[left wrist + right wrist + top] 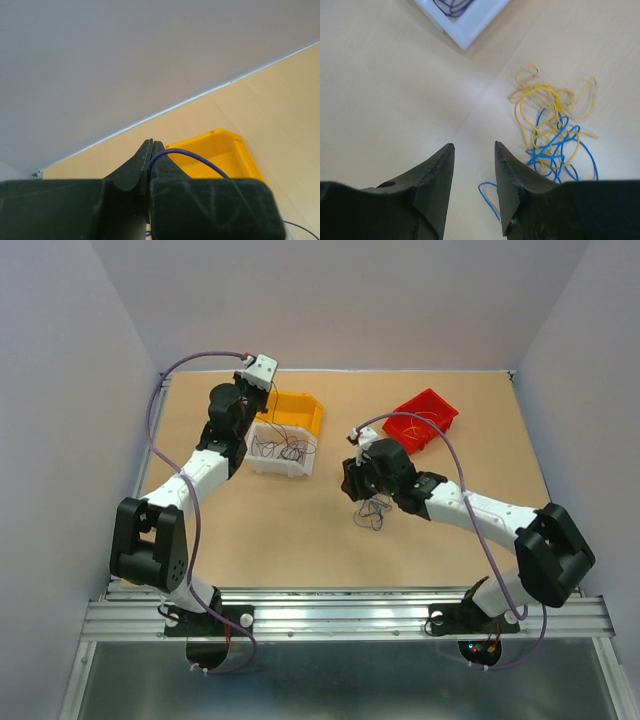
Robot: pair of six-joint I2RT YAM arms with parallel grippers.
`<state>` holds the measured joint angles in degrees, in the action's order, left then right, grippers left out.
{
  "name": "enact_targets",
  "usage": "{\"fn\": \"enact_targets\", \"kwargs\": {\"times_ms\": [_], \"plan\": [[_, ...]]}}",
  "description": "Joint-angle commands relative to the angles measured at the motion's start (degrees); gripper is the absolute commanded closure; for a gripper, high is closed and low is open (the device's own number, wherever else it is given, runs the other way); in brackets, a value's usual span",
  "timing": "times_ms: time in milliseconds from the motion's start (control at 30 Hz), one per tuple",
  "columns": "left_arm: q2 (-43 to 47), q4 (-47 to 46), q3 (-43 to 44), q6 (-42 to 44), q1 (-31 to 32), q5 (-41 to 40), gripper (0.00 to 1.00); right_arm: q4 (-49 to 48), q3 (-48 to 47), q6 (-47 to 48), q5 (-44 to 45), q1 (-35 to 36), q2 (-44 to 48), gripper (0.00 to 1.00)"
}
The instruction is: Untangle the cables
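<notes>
1. Left pincer (pixel 151 146) was clamped shut on one purple wire (pixel 190 156). The wire arced out of the tips to the right, over the yellow bin (pixel 235 150).
2. My read: I held that strand high and away so it stayed out of the rest.
3. Right pincer (pixel 474 146) stood part open with nothing between the jaws, tips down over bare table (pixel 380 90).
4. Clump (pixel 552 132) of knotted yellow and blue strands lay flat in the right half of the right wrist frame. It was just beside the right-hand jaw, not in the gap.
5. One blue loop (pixel 487 192) trailed from the clump to low centre, under the gap. I couldn't tell if it touched a jaw.
6. White bin (pixel 470 35), top centre, held dark purple strands, well apart from the clump. Probably the sorted ones, kept by colour.
7. In the top view the clump sat mid-frame, right below the right pincer. The red bin (pixel 430 397), upper right, held a yellow strand.
8. Judgement: the pincer was left of the clump, so a shift right was needed to pick a strand.
</notes>
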<state>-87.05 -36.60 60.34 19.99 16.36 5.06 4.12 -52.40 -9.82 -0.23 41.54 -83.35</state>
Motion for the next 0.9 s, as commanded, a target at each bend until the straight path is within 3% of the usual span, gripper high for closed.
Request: {"fn": "enact_targets", "kwargs": {"times_ms": [0, 167, 333, 533, 867], "plan": [[-0.4, -2.6, -0.3, -0.5, 0.1, -2.5, 1.00, -14.7, -0.1, 1.5, -7.0, -0.1, -1.6, 0.57], [-0.9, -0.5, -1.6, -1.1, 0.1, -2.4, 1.00, -24.4, -3.5, 1.0, -7.6, -0.1, -10.1, 0.64], [-0.8, -0.1, -2.7, -0.3, 0.1, -4.4, 1.00, -27.0, -10.7, 2.6, -5.5, -0.1, -19.5, 0.59], [-1.4, -0.1, -3.0, 0.2, 0.1, -4.6, 1.00, -28.0, -17.2, 2.8, 3.6, 0.0, -26.3, 0.58], [1.1, -0.4, -4.7, 0.1, 0.1, -7.3, 1.00, -29.3, -19.9, 5.6, 13.5, 0.0, -29.4, 0.37]]}}
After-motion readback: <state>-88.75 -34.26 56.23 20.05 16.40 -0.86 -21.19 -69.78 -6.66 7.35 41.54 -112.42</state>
